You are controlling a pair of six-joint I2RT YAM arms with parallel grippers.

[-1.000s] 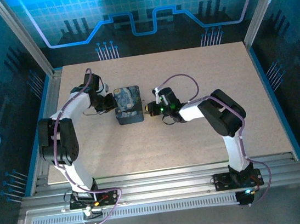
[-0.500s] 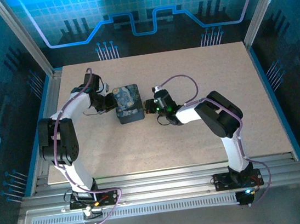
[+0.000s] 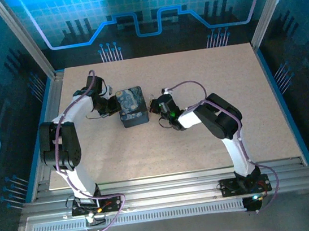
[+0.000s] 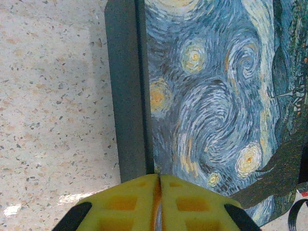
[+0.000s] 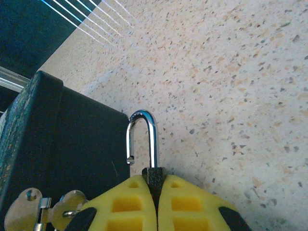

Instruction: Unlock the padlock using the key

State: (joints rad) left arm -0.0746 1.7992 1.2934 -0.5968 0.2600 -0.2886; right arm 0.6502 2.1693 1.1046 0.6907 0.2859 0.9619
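The padlock [image 5: 155,174] has its dark body pinched between my right gripper's [image 5: 156,192] yellow fingers. Its silvery shackle [image 5: 153,139] stands up with the free end lifted out of the body. It sits just right of the dark side of the tin [image 5: 57,144]. My left gripper [image 4: 159,187] is shut at the tin's [image 4: 216,96] painted lid edge, and a thin pale sliver of the key [image 4: 158,219] shows between its pads. In the top view, the left gripper [image 3: 111,104] and right gripper [image 3: 153,105] flank the tin [image 3: 131,107].
The tin's silvery hasp [image 5: 48,208] hangs on its side near my right fingers. The speckled table [image 3: 205,69] spreads wide behind and to the right of the tin. Metal rails [image 3: 45,107] run along the table's left edge.
My right gripper has moved slightly toward the back of the table. The tin has shifted and turned a little. The left arm has barely moved.
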